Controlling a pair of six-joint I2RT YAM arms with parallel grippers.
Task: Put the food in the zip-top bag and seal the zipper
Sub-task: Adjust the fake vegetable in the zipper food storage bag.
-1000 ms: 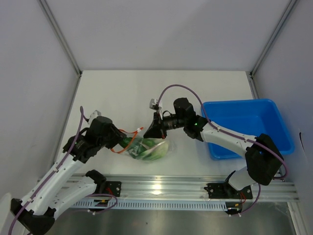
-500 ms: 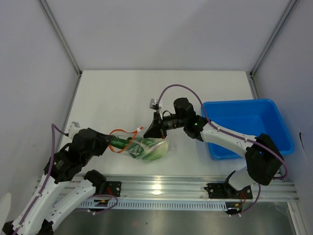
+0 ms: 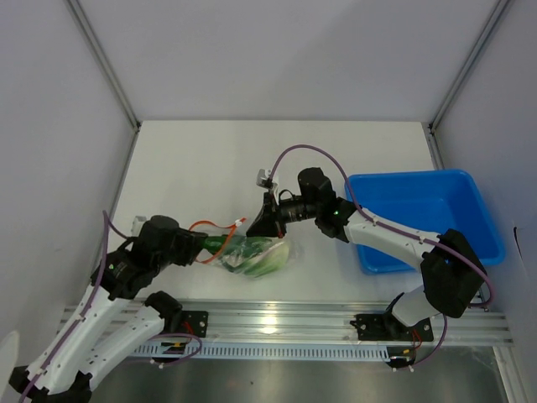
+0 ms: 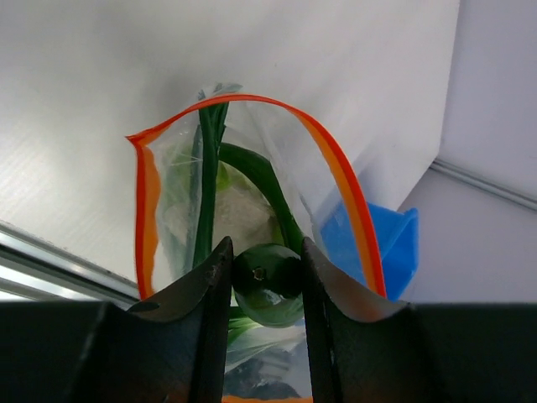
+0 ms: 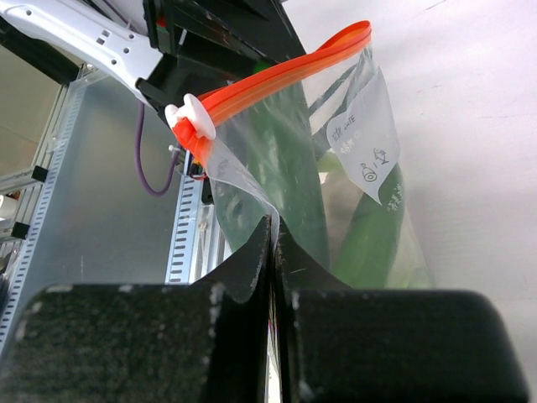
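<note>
- Looking down from overhead, I see the left gripper (image 3: 201, 245) at the mouth of the bag (image 3: 256, 256), which is held up above the white table (image 3: 252, 159) near its front edge. The right gripper (image 3: 258, 225) is on the bag's far side, and the blue bin (image 3: 419, 220) sits well apart to the right.
- The greens (image 3: 267, 260) inside bulge against the clear film, and the orange zipper strip (image 3: 210, 227) loops open toward the left arm.
- From the left wrist, my jaws are partly closed around a dark green stalk (image 4: 267, 284). It is smooth, glossy and round at the held end, and it seems to reach into the gaping mouth. The film looks thin and crinkly.
- I judge that letting go too early would leave the stalk lying across the strip, so the seal could not close.
- From the right wrist, the jaws are fully closed on a fold of the bag's wall below the strip, near the white slider tab (image 5: 189, 113).
- That film looks slippery, and if it slides out of the pinch the mouth could collapse onto the stalk.
</note>
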